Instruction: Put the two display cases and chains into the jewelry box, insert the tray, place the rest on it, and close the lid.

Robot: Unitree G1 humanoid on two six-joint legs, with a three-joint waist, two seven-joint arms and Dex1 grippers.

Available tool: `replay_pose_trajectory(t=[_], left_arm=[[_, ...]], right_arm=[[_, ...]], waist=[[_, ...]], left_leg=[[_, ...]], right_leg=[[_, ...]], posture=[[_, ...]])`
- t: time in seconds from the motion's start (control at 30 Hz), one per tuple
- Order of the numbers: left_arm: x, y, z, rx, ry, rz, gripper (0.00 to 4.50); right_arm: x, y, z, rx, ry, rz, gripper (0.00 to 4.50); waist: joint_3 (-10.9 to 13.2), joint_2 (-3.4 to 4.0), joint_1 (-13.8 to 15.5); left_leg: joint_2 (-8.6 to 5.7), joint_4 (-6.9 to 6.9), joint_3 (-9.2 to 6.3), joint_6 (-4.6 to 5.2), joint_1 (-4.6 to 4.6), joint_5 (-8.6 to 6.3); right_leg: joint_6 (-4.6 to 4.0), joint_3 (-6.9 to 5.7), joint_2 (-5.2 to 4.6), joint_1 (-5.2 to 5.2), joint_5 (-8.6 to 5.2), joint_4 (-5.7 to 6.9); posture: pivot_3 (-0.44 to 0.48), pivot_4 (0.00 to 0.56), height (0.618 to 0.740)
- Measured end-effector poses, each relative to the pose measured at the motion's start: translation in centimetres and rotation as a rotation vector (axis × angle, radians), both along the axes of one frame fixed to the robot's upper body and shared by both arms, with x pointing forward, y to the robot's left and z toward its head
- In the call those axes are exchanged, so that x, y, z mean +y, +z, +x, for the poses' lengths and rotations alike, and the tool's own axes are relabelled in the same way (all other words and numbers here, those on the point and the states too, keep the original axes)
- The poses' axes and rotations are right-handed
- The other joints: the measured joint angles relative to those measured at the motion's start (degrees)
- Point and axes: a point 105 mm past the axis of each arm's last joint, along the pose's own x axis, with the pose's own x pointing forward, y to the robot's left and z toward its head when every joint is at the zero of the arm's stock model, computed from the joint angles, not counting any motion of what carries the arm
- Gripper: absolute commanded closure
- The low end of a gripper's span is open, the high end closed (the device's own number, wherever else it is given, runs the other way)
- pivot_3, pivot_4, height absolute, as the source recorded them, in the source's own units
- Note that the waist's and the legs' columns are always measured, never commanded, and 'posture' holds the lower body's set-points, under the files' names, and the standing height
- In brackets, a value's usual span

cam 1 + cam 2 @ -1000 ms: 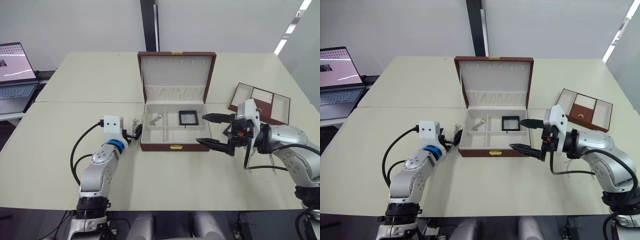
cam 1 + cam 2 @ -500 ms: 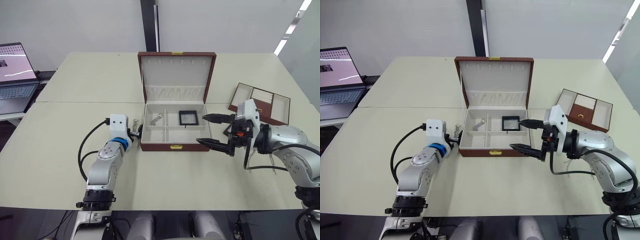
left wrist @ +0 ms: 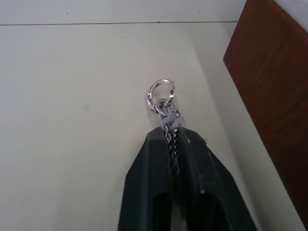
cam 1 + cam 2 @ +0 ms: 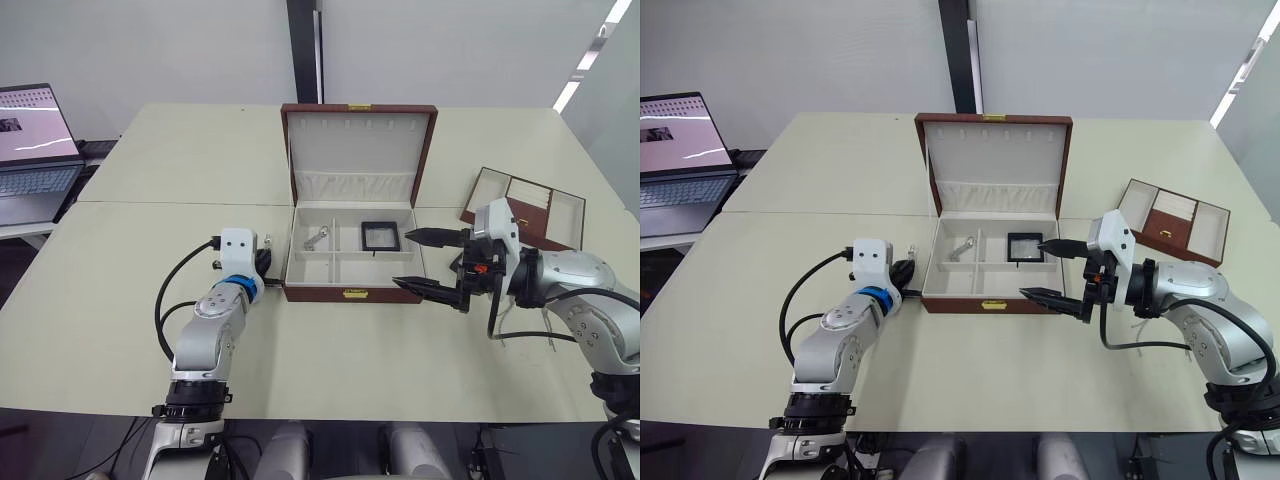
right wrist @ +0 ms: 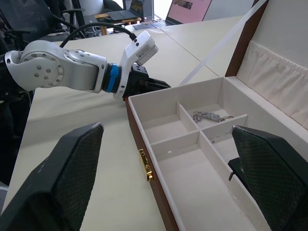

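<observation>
Pale grey walls and a dark vertical post stand behind a cream surface made of panels joined at a seam, with an open laptop on a separate desk at the robot's far left, cut off by the frame edge. From the left eye view, the jewelry box sits open at the middle of the surface, lid upright; one chain lies in its rear left compartment and one black display case in its rear right compartment, while both front compartments look bare. The tray rests well apart to the right, partly hidden behind the right arm, and its contents are too small to make out. The right claw hangs just beside the box's right front corner, its fingers spread wide with nothing between them. The left claw lies close to the box's left wall, its tips hard to read here. In the left wrist view, that claw's fingers are pinched together on a second chain, whose ring and clasp poke out past the tips over the surface, near the brown box wall. In the right wrist view, the box's white dividers and the first chain show, with the left arm just beyond the box's far wall.
</observation>
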Motion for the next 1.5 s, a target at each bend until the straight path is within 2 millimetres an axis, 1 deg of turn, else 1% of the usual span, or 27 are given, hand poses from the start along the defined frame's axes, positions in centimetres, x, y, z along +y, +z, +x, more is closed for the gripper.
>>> replay_pose_trajectory(t=[0.13, 0.37, 0.43, 0.53, 0.6, 0.67, 0.73, 1.0, 1.1, 1.17, 1.3, 1.4, 1.5], left_arm=[[0.1, 0.0, 0.0, -0.006, 0.011, -0.011, 4.49], [0.8, 0.5, -0.6, -0.030, 0.058, -0.109, 4.49], [0.7, 1.6, -0.8, -0.059, 0.051, -0.126, 4.49], [0.5, 4.1, -0.9, -0.122, 0.042, -0.149, 4.49], [-0.2, 6.5, -1.0, -0.185, 0.013, -0.180, 4.49], [-0.9, 8.3, -1.2, -0.233, -0.017, -0.193, 4.49], [-1.3, 9.0, -1.5, -0.248, -0.043, -0.204, 4.49], [-3.2, 10.6, -1.8, -0.260, -0.137, -0.235, 4.49], [-4.1, 11.6, -2.1, -0.281, -0.197, -0.242, 4.49], [-4.6, 11.8, -2.3, -0.282, -0.237, -0.242, 4.49], [-5.4, 11.5, -2.6, -0.257, -0.295, -0.249, 4.49], [-5.8, 10.8, -2.8, -0.232, -0.322, -0.253, 4.49], [-6.2, 9.5, -3.3, -0.191, -0.347, -0.253, 4.49]], right_arm=[[0.0, 0.0, 0.0, 0.000, 0.000, 0.000, 0.00], [-0.2, 0.4, 0.0, -0.007, -0.006, 0.013, 0.00], [-0.2, 0.4, 0.0, -0.008, -0.006, 0.014, 0.00], [-0.2, 0.4, 0.0, -0.008, -0.007, 0.014, 0.00], [-0.2, 0.4, 0.0, -0.008, -0.007, 0.015, 0.00], [-0.2, 0.4, 0.1, -0.008, -0.008, 0.016, 0.00], [-0.2, 0.4, 0.1, -0.009, -0.010, 0.016, 0.00], [-0.3, 0.5, 0.2, -0.014, -0.023, 0.019, 0.00], [-0.6, 0.8, 0.3, -0.025, -0.038, 0.025, 0.00], [-0.8, 0.9, 0.4, -0.030, -0.049, 0.028, 0.00], [-1.1, 0.6, 0.5, -0.021, -0.073, 0.032, 0.00], [-1.2, 0.4, 0.4, -0.013, -0.079, 0.032, 0.00], [-1.3, 0.5, 0.3, -0.020, -0.081, 0.032, 0.00]], waist=[[0.0, 0.00, 0.0], [0.0, -0.04, 0.0], [0.1, -0.10, 0.0], [0.1, -0.11, 0.0], [0.1, -0.12, 0.0], [0.1, -0.12, -0.1], [0.1, -0.12, -0.1], [0.1, -0.13, -0.1], [0.1, -0.13, -0.1], [0.1, -0.13, -0.2], [0.1, -0.13, -0.2], [0.1, -0.13, -0.2], [0.1, -0.13, -0.2]], left_leg=[[0.00, 0.00, 0.00, 0.00, 0.00, 0.00], [0.02, -0.01, 0.00, -0.02, -0.05, 0.01], [0.02, -0.01, -0.01, -0.02, -0.08, 0.01], [0.02, 0.00, -0.01, -0.02, -0.09, 0.01], [0.01, 0.00, 0.00, -0.03, -0.09, 0.01], [0.01, 0.00, 0.01, -0.06, -0.08, 0.03], [0.02, -0.01, 0.02, -0.06, -0.08, 0.03], [0.02, 0.00, 0.02, -0.07, -0.09, 0.04], [0.02, -0.01, 0.02, -0.07, -0.09, 0.04], [0.02, -0.02, 0.03, -0.09, -0.09, 0.05], [0.02, -0.02, 0.03, -0.09, -0.09, 0.05], [0.02, -0.02, 0.04, -0.08, -0.09, 0.05], [0.02, -0.02, 0.03, -0.08, -0.09, 0.05]], right_leg=[[0.00, 0.00, 0.00, 0.00, 0.00, 0.00], [0.00, 0.00, 0.01, -0.06, 0.00, -0.02], [0.00, 0.00, 0.01, -0.08, 0.00, -0.02], [0.00, -0.01, 0.01, -0.06, 0.00, -0.03], [0.00, -0.02, 0.01, -0.05, 0.00, -0.03], [0.00, -0.01, 0.01, -0.05, 0.00, -0.04], [0.00, 0.00, 0.02, -0.05, 0.00, -0.06], [0.00, 0.00, 0.03, -0.05, 0.00, -0.06], [0.00, 0.00, 0.03, -0.05, 0.00, -0.08], [0.00, 0.01, 0.04, -0.05, 0.00, -0.10], [0.00, 0.01, 0.04, -0.05, 0.00, -0.11], [0.00, 0.03, 0.04, -0.05, 0.00, -0.11], [0.00, 0.02, 0.04, -0.05, 0.00, -0.11]], posture=[[0.000, 0.150, 0.740], [0.000, 0.150, 0.740], [0.000, 0.150, 0.740], [0.000, 0.150, 0.740], [0.000, 0.150, 0.740], [0.000, 0.150, 0.740], [0.000, 0.150, 0.740], [0.000, 0.150, 0.740], [0.000, 0.150, 0.740], [0.000, 0.150, 0.740], [0.000, 0.150, 0.740], [0.000, 0.150, 0.740], [0.000, 0.150, 0.740]])
